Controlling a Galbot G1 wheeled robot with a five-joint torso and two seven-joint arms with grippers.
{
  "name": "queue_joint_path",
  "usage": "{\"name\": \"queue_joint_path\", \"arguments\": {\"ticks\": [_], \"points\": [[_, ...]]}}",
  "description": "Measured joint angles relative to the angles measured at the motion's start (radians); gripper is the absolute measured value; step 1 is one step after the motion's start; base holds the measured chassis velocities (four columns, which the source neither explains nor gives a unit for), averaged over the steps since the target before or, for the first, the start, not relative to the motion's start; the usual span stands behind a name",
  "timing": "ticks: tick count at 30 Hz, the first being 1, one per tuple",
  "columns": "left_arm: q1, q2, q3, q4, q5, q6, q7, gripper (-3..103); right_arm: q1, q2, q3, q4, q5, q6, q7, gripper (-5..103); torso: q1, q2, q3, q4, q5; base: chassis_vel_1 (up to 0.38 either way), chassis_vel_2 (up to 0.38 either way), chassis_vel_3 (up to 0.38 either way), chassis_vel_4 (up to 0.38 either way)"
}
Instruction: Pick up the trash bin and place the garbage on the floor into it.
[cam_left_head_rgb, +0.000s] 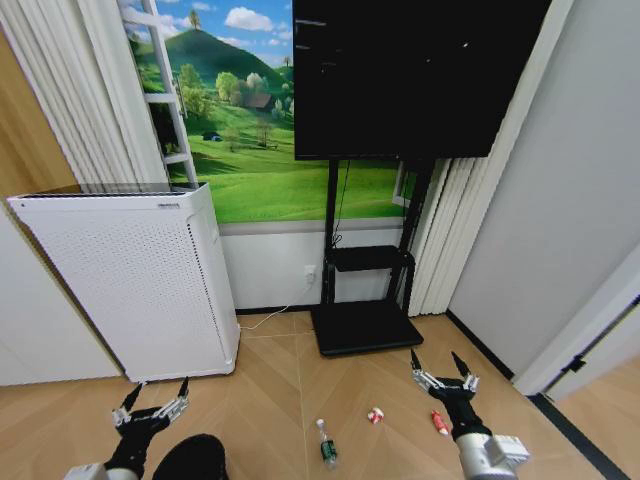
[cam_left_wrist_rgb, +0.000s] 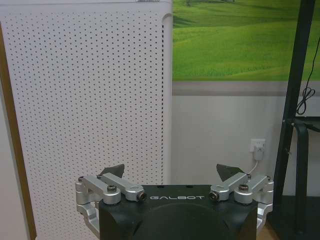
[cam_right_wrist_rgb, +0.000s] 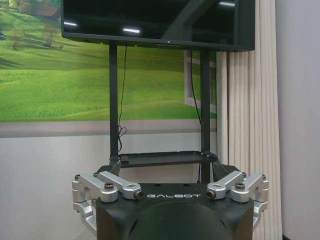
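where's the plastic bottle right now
In the head view, the plastic bottle lies on the wooden floor near the bottom centre, just left of the red-and-white wrapper and in front of the TV stand base.

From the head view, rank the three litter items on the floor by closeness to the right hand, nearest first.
1. The small red packet, on the floor just inboard of the open right hand.
2. The red-and-white wrapper wad, farther toward the middle of the floor.
3. The clear plastic bottle, farthest, lying toward the robot's left.
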Motion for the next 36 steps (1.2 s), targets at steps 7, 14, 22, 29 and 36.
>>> {"name": "queue_joint_path", "arguments": {"ticks": [7,14,22,29,36], "points": [[0.001,0.001,0.002,0.000,0.001,0.000,0.002,100,-0.006,0.004,0.001,-0.002,-0.003,0.007,-0.003,100,-0.014,-0.033,-0.019,0.0000,0.0000,0.000,0.000,0.000,0.000],[0.004,0.001,0.001,0.001,0.002,0.000,0.006,100,-0.005,0.002,0.001,-0.005,-0.002,0.009,-0.003,100,-0.024,-0.059,-0.035,0.0000,0.0000,0.000,0.000,0.000,0.000],[0.002,0.004,-0.002,0.002,-0.004,-0.001,0.011,100,-0.003,0.003,0.001,-0.009,0.000,0.017,-0.003,100,-0.038,-0.094,-0.056,0.0000,0.0000,0.000,0.000,0.000,0.000],[0.004,0.003,-0.001,-0.004,-0.006,-0.002,0.014,100,-0.011,0.003,0.005,-0.010,0.019,0.027,-0.037,100,-0.052,-0.132,-0.079,0.0000,0.0000,0.000,0.000,0.000,0.000],[0.007,0.001,-0.002,-0.008,-0.006,-0.003,0.015,100,-0.015,0.006,0.005,-0.004,0.016,0.014,-0.037,100,-0.061,-0.153,-0.091,0.0000,0.0000,0.000,0.000,0.000,0.000]]}}
